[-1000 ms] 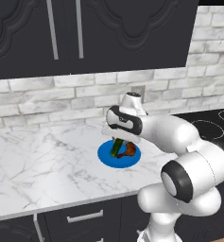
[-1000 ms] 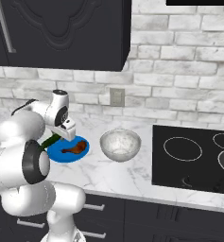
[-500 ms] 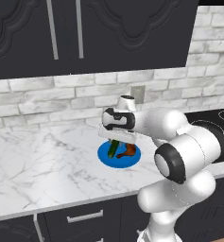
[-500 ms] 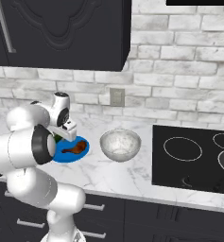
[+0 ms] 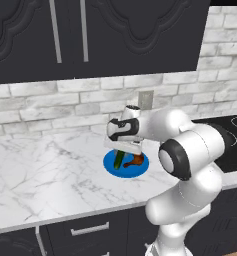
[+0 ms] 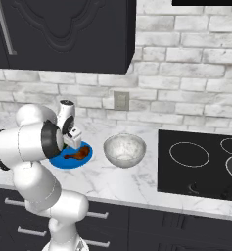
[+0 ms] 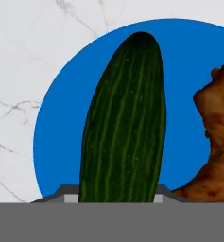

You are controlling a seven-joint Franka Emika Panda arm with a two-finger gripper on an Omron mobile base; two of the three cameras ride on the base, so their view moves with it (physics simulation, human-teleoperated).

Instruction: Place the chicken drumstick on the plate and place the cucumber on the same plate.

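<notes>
The hand [image 5: 121, 156] gripped the cucumber [image 7: 125, 118] by its upper end, hanging over the plate [image 7: 61, 118] beside the chicken drumstick [image 7: 217, 142]. It looked stiff, smooth, likely slippery; best grasped mid-length.

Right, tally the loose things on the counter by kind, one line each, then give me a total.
Plate: 1
Cucumber: 1
Chicken drumstick: 1
Bowl: 1
Total: 4
</notes>
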